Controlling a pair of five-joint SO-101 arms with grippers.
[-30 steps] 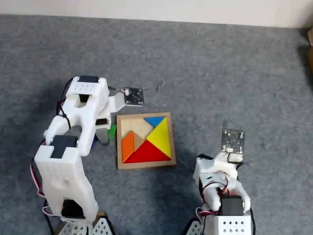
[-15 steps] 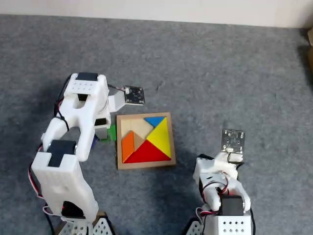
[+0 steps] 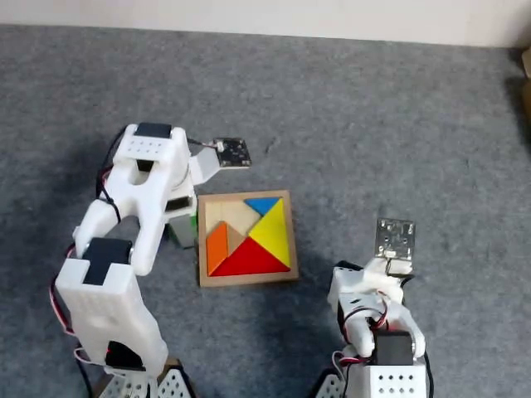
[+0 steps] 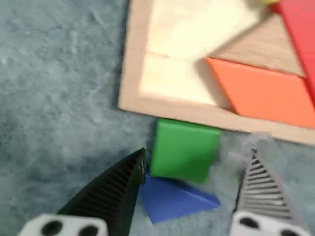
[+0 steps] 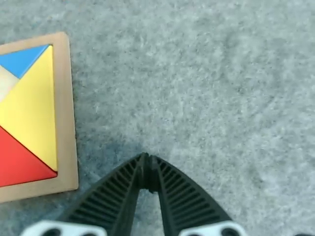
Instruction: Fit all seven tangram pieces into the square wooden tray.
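From above, the square wooden tray (image 3: 249, 279) sat mid-frame, its sides nearly straight. The orange slanted piece (image 3: 216, 246) in it ran long-way up and down. The left arm (image 3: 133, 207) hid most of a green square block (image 3: 177, 230) just left of the tray.

The left wrist camera showed the left gripper (image 4: 197, 158) spread wide around that block, which touched the tray's rim. A dark blue triangle (image 4: 172, 200) poked out beneath, blurry.

The right wrist camera showed the right gripper (image 5: 147, 169) pressed together over grey carpet (image 5: 221, 73). The tray was cut off, showing a yellow triangle (image 5: 29, 108).
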